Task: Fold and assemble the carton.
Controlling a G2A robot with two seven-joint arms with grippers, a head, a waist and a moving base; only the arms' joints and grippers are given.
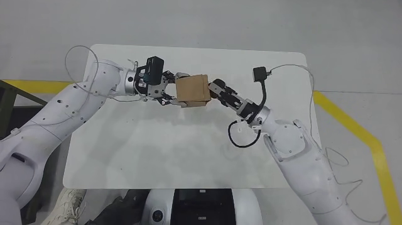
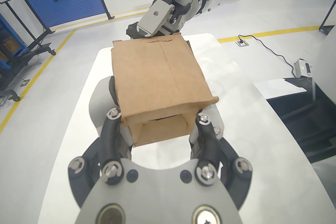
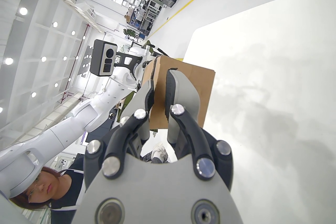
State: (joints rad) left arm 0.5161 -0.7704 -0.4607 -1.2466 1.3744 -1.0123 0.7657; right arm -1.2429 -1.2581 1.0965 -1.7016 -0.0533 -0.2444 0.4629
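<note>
A small brown carton point(image 1: 192, 90) is held between both grippers over the back middle of the white table point(image 1: 188, 156). In the left wrist view the carton point(image 2: 160, 78) points one open end at the camera, a top flap overhanging that end. My left gripper point(image 2: 157, 125) is shut on the carton, one finger on each side wall. My right gripper point(image 1: 215, 89) meets the opposite end. In the right wrist view the right gripper point(image 3: 160, 93) is nearly shut against the closed end of the carton point(image 3: 199, 83), both fingers outside.
The right arm's camera on its stalk point(image 1: 259, 73) and a loose cable point(image 1: 289, 68) hang over the table's back right. Bare table surface point(image 2: 236, 104) lies around and in front of the carton. Yellow floor tape point(image 1: 352, 124) runs beyond the table's edges.
</note>
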